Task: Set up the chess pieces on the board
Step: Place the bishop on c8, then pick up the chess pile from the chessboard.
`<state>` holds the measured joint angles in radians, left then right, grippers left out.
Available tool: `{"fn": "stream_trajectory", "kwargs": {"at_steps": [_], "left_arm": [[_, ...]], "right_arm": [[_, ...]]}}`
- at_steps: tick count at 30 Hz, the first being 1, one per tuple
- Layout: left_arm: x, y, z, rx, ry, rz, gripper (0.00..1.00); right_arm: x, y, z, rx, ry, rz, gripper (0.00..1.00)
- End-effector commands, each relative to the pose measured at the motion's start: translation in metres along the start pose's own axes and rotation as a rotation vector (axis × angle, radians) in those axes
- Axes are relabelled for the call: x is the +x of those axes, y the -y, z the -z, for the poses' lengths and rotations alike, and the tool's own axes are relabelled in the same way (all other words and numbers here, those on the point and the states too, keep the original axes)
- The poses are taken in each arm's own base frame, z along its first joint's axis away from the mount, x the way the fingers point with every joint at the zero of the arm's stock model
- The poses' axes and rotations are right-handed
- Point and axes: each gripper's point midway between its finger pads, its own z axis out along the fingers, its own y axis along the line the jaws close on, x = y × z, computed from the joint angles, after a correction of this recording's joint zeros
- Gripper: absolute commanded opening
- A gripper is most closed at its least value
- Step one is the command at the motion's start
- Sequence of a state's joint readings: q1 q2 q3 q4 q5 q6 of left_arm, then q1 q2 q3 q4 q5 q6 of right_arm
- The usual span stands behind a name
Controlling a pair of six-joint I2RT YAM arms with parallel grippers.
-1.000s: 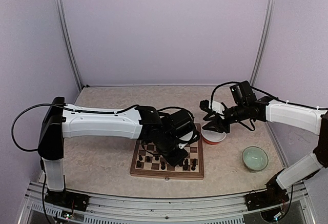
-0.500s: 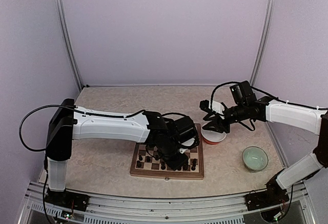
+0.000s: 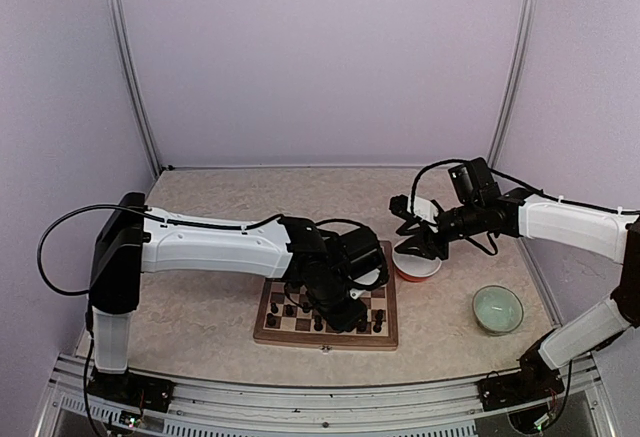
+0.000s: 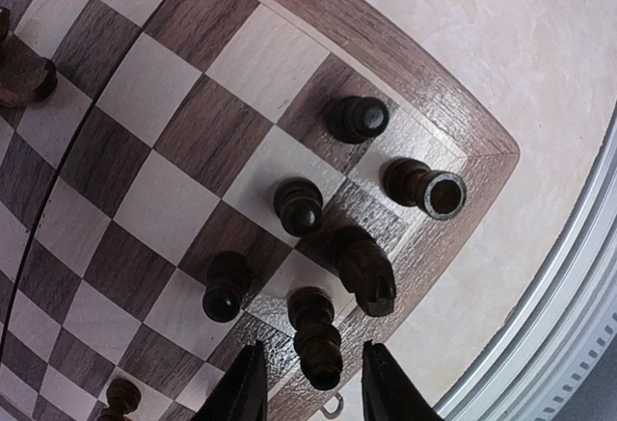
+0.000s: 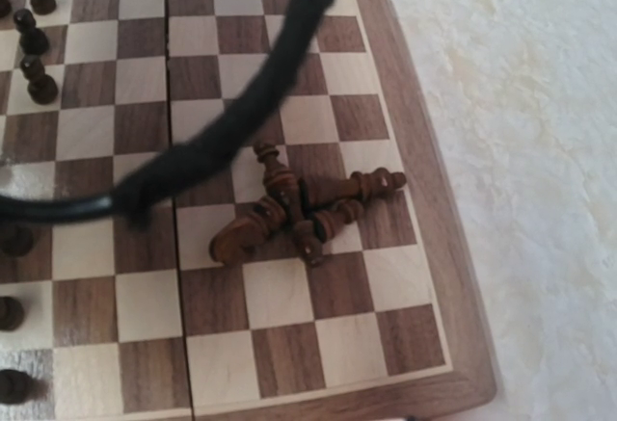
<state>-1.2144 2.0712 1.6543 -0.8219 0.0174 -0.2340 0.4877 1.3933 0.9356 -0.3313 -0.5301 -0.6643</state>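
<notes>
Left gripper point(image 4: 315, 382) jaws just parted, narrowly; piece point(image 4: 316, 344) now stands free between them on the board point(image 4: 154, 151), near row, right side. Placement looks done. Right gripper point(image 3: 418, 245) over bowl point(image 3: 417, 268); jaws: cannot tell.

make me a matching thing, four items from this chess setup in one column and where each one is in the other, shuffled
1 green bowl
2 orange-red bowl
3 heap of tipped pieces
4 left gripper

a lying across squares of the board
b straddling an upright piece at the board's edge
c close beside the board's right side
d alone on the table, well right of the board

Pairs: 1-d, 2-c, 3-a, 4-b
</notes>
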Motion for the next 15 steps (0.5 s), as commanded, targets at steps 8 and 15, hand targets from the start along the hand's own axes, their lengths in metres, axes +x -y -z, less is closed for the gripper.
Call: {"fn": "stream_trajectory", "kwargs": {"at_steps": [8, 15], "left_arm": [[-0.039, -0.026, 0.116, 0.002, 0.197, 0.017, 0.42], [-0.079, -0.116, 0.175, -0.096, 0.527, 0.179, 0.54]], "right_arm": [[-0.005, 0.01, -0.001, 0.016, 0.011, -0.056, 0.42], [-0.01, 0.018, -0.017, -0.017, -0.005, -0.103, 0.41]]}}
